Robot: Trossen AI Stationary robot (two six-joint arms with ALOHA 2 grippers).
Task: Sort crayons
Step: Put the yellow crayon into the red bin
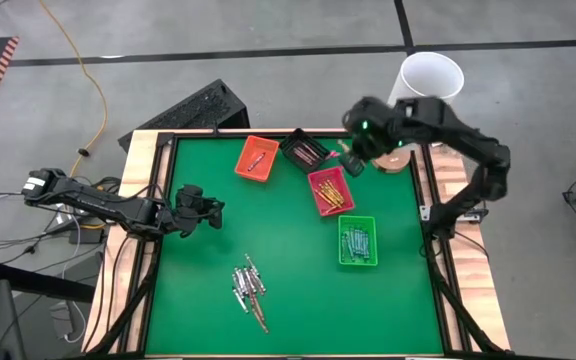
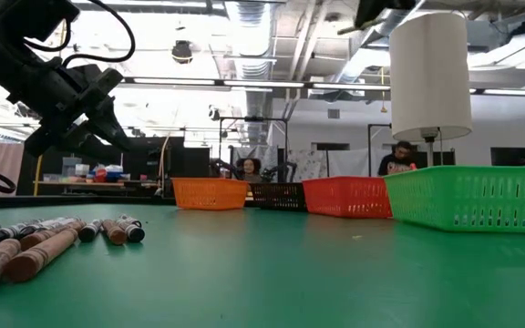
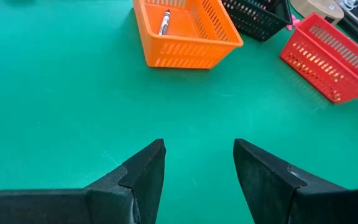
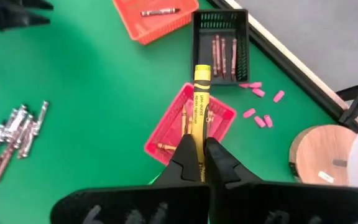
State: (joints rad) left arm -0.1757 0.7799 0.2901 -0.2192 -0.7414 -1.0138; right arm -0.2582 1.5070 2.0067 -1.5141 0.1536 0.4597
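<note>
A green table (image 1: 208, 300) holds four small trays in a loose arc near its far edge: an orange tray (image 1: 257, 158), a black tray (image 1: 304, 150), a red tray (image 1: 330, 190) and a green tray (image 1: 357, 241). Each already contains crayons, so the trays seem to serve as one bin per colour.

The right gripper (image 4: 199, 152) hangs above the red tray, its fingers pinched on the lower end of a yellow crayon (image 4: 201, 102). The crayon sticks out lengthwise from between the fingers, its long axis running across the fingers, its free end aimed toward the black tray. Yellow-orange crayons already lie in the red tray, so this height and position probably prepare a drop there.

A loose pile of unsorted crayons (image 1: 249, 291) lies on the mat nearer the front edge, most running roughly front to back.

The left gripper (image 3: 197, 158) waits low over bare mat at the table's left side, fingers spread and empty, facing the orange tray
</note>
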